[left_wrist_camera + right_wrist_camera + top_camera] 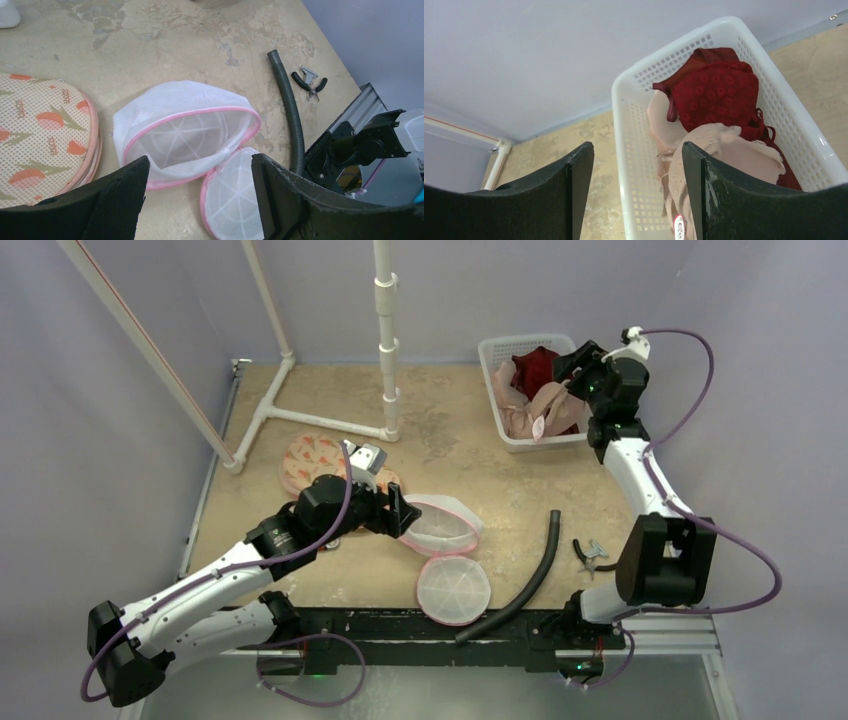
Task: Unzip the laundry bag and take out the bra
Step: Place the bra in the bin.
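Mottled tabletop (450,430) bears one white mesh laundry bag (190,125), pink-trimmed, two round halves gaping before our spread left gripper (402,512). Our right gripper (636,165), also spread, hovers over one perforated basket (624,125) holding a red lace bra (719,90).

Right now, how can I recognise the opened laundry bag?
Start at the middle of the table's near edge. In front of the left hand lies a white mesh laundry bag, open like a clamshell. Plain see-through mesh distinguishes it from the carrot-print bag beside it.
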